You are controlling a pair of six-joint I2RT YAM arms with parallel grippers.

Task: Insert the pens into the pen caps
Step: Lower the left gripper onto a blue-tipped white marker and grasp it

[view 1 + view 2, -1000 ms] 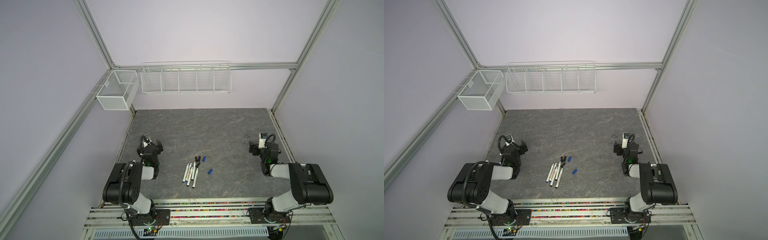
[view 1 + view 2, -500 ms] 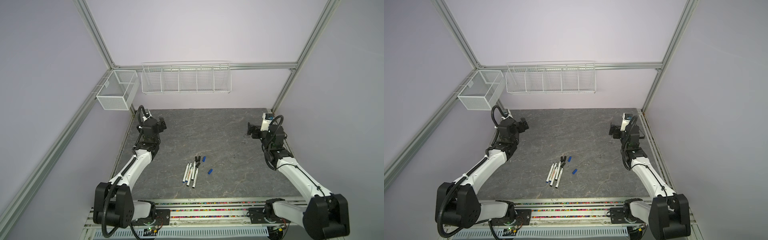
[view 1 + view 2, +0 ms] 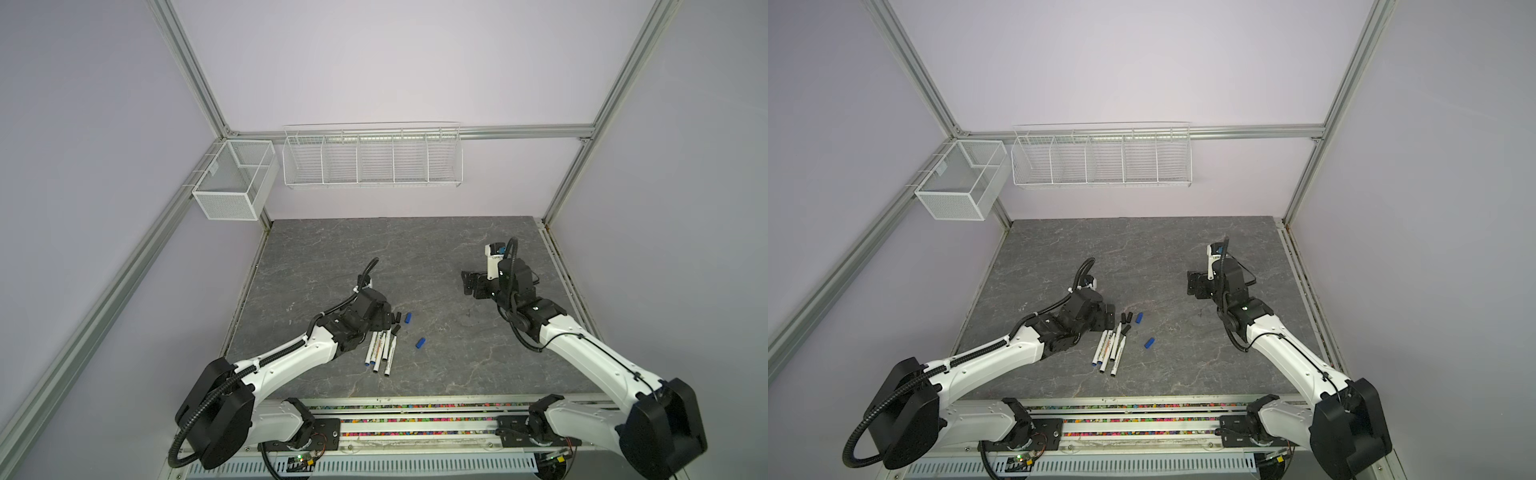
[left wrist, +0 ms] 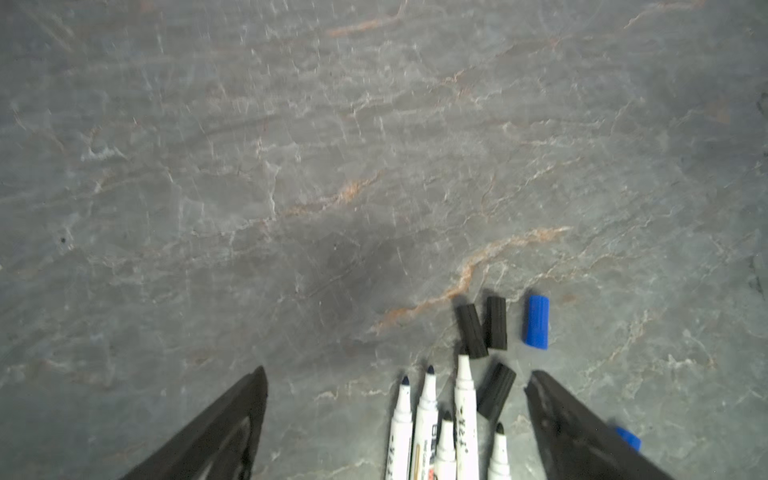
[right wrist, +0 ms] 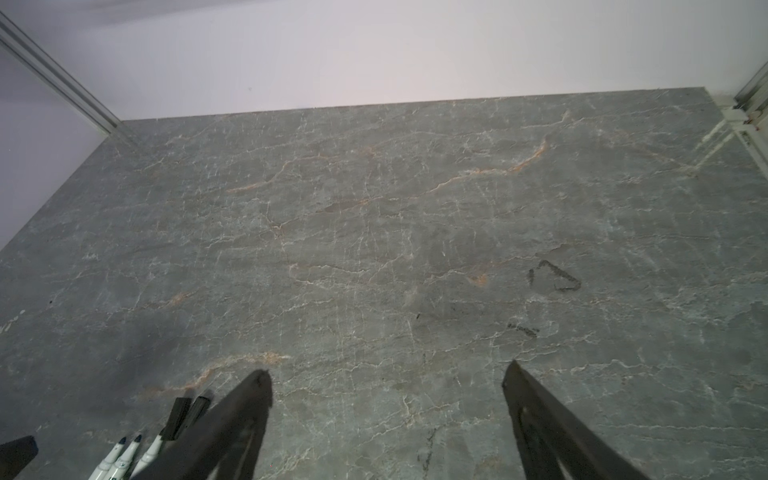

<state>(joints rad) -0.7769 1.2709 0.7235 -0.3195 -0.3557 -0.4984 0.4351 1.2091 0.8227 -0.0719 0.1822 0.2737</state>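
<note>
Left wrist view: thin white plastic pens [image 4: 465,399] look light and slippery; I would grab the middle. My left claw [image 4: 397,372] and right claw [image 5: 386,370] are spread wide, empty.

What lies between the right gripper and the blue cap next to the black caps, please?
Nothing but bare table: both top views show that stretch free of things between the right gripper and the blue cap.

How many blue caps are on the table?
2: one blue cap beside the black caps past the pen tips, another alone, right of the pens. None looks hidden.
</note>
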